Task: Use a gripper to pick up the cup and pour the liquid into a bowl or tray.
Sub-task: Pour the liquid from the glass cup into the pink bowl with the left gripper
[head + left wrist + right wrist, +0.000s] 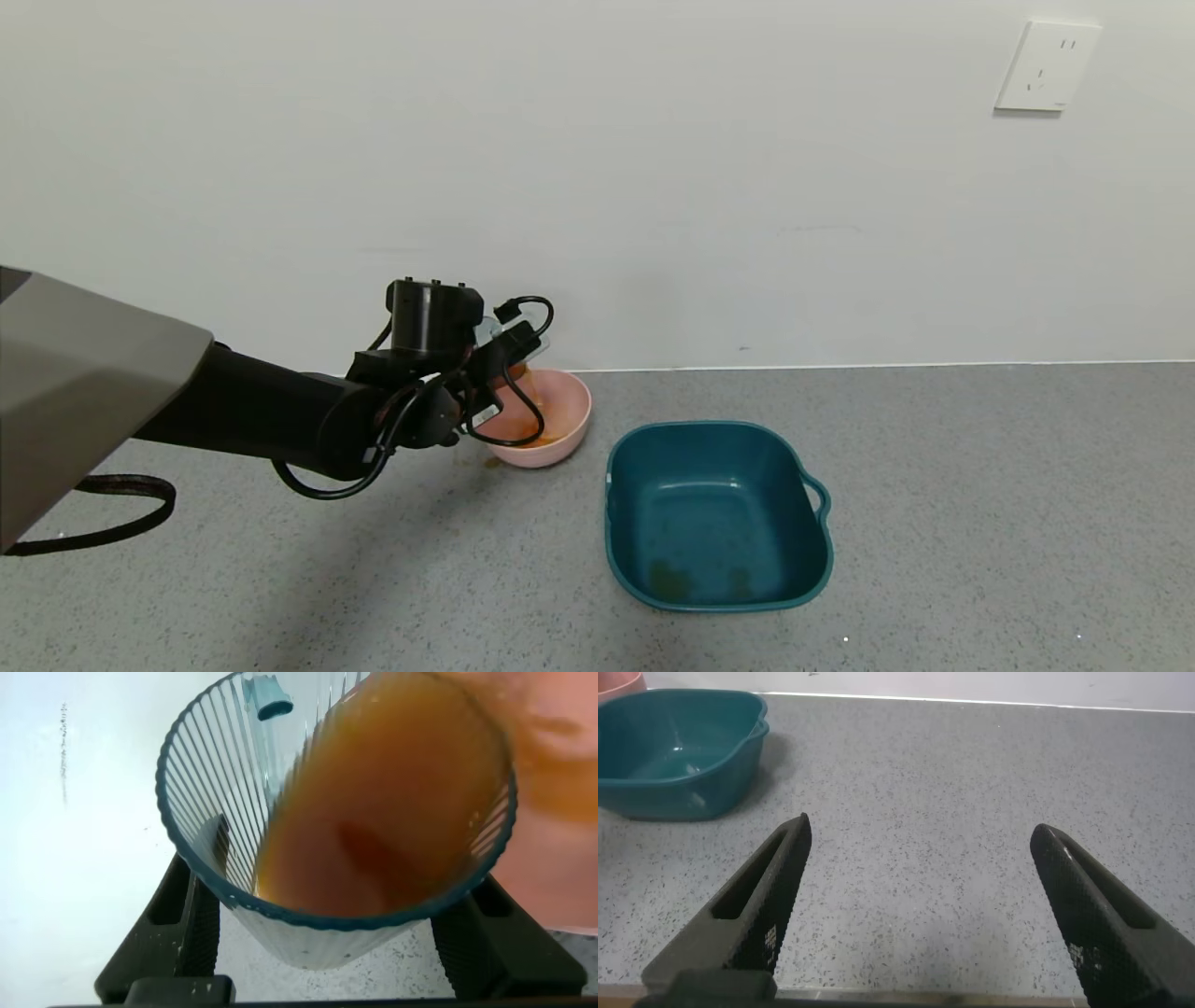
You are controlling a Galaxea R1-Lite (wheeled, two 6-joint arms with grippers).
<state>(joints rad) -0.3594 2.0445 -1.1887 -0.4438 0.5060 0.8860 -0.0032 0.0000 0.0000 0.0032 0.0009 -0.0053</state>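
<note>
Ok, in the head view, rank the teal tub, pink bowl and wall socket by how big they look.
1. Teal tub, though it sits nearest the camera.
2. Pink bowl, partly hidden by the left gripper.
3. Wall socket, farthest away.

1. The left arm [271,415] extends forward from the lower left across the floor, wrist cables looped beneath it.
2. The left gripper [504,359] is at the arm's far end, wrist rolled so the black cylindrical housing stands upward.
3. In the left wrist view its two fingers [187,924] are clamped against opposite sides of the cup [336,803], which is tipped over.
4. The right gripper [924,915] hangs low over the floor, jaws spread wide, holding nothing.
</note>
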